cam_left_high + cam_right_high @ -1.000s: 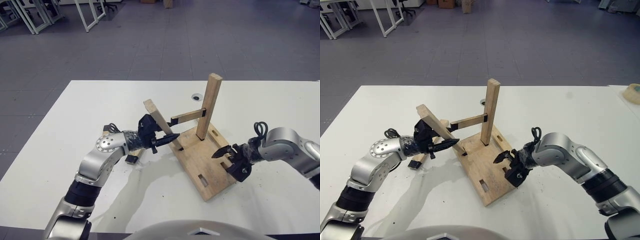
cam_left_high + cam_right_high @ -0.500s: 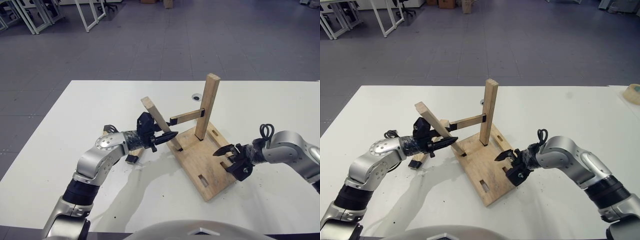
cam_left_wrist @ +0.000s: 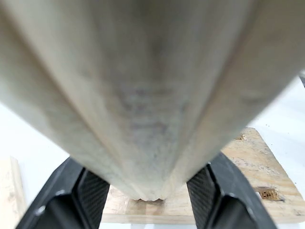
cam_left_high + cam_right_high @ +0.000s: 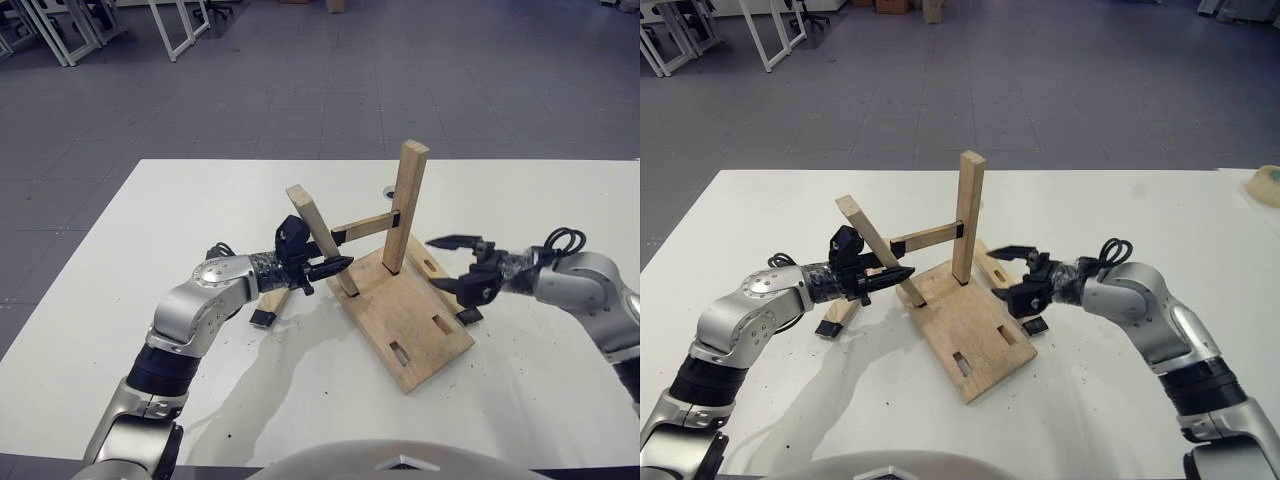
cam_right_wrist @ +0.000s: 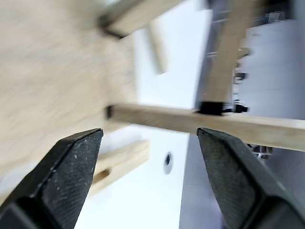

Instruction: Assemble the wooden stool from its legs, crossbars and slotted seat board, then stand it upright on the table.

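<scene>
Stool, wooden, part-assembled, lying near the middle of the worktop point(image 4: 140, 300).

1. Slotted seat board point(image 4: 405, 320): flat on the worktop, skewed to its edges, with two open slots showing at the near end.
2. Upright leg point(image 4: 405, 205): stands on the far part of the board, almost vertical.
3. Leaning leg point(image 4: 322, 238): tilted to the left, its lower end at the board's left edge. I cannot tell whether it sits in a slot.
4. Crossbar point(image 4: 365, 226): spans between the two legs, with a dark fitting where it meets the upright one.
5. Loose wooden piece point(image 4: 270, 302): flat on the worktop under my left forearm, with a black cap on its near end.
6. Second loose piece point(image 4: 988, 265): lies just beyond the board's right edge.
7. Left hand point(image 4: 338, 265): clamped across the leaning leg partway up. My wrist camera has the leg point(image 3: 143, 95) pressed between both fingers point(image 3: 86, 195).
8. Right hand point(image 4: 440, 262): fingers point(image 5: 62, 171) spread wide, holding nothing, above the board's right far edge and just beside the upright leg, apart from it.
</scene>
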